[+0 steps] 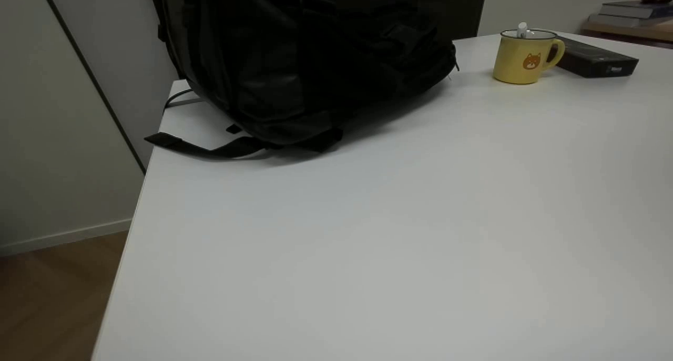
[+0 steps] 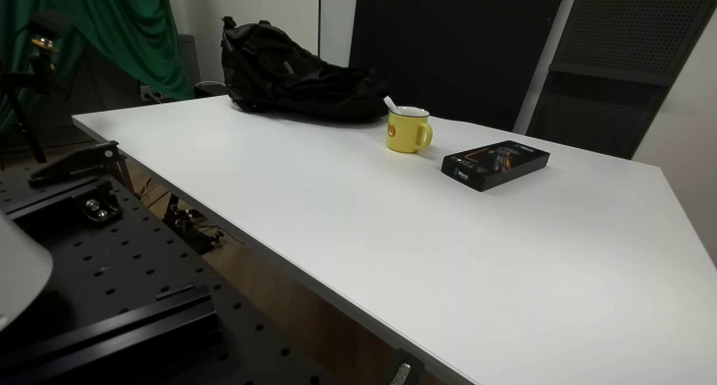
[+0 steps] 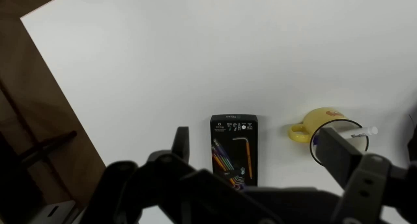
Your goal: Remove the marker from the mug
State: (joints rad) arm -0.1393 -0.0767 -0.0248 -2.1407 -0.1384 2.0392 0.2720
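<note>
The yellow mug stands upright on the white table, with a bear-like reddish face and a side handle, in both exterior views (image 1: pixel 512 64) (image 2: pixel 403 137) and in the wrist view (image 3: pixel 317 117). The white marker leans inside it, its end above the rim, in both exterior views (image 1: pixel 522 29) (image 2: pixel 391 104). In the wrist view the marker (image 3: pixel 363 132) shows a white end over the rim and a bit of purple inside the mug. My gripper (image 3: pixel 255 136) is open and empty above the table. Its right finger hides part of the mug and marker. Neither exterior view shows the gripper.
A flat black tool box (image 3: pixel 233 155) (image 2: pixel 496 163) (image 1: pixel 594 59) lies beside the mug on the handle side, below the gripper. A black backpack (image 1: pixel 294 72) (image 2: pixel 302 82) is on the mug's other side. A table corner (image 3: pixel 24 20) shows in the wrist view.
</note>
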